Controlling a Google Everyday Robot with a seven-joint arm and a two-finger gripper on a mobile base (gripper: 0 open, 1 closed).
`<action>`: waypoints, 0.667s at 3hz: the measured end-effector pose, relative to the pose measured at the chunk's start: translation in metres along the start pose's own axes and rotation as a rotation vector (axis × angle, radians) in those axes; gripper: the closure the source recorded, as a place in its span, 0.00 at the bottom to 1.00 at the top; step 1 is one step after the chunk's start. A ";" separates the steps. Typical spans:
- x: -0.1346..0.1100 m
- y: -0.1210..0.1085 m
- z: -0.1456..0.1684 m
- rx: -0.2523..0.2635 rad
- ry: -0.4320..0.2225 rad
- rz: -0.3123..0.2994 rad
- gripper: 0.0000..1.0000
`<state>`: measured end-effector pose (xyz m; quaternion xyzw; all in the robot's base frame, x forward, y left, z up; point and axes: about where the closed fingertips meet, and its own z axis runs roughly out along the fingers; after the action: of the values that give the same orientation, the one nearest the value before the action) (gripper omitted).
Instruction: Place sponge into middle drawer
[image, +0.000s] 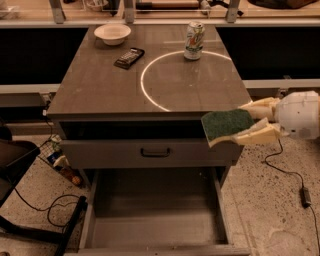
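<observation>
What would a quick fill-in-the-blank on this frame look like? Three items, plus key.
1. The gripper, beside the cabinet's front corner, holds the sponge with its ____ scrub side up.
2. The middle drawer, below the drawer front with the bar handle, is pulled ____.
3. The can stands ____ on the tabletop.

Missing words: green; open; upright.

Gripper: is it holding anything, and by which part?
The gripper is shut on the sponge, clamping its right end, green side up, at the front right corner of the cabinet.
</observation>
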<state>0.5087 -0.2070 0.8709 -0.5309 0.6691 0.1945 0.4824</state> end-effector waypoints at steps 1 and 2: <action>0.025 0.042 -0.011 -0.021 0.080 0.030 1.00; 0.025 0.042 -0.011 -0.021 0.080 0.030 1.00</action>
<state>0.4665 -0.2135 0.8439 -0.5331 0.6936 0.1873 0.4467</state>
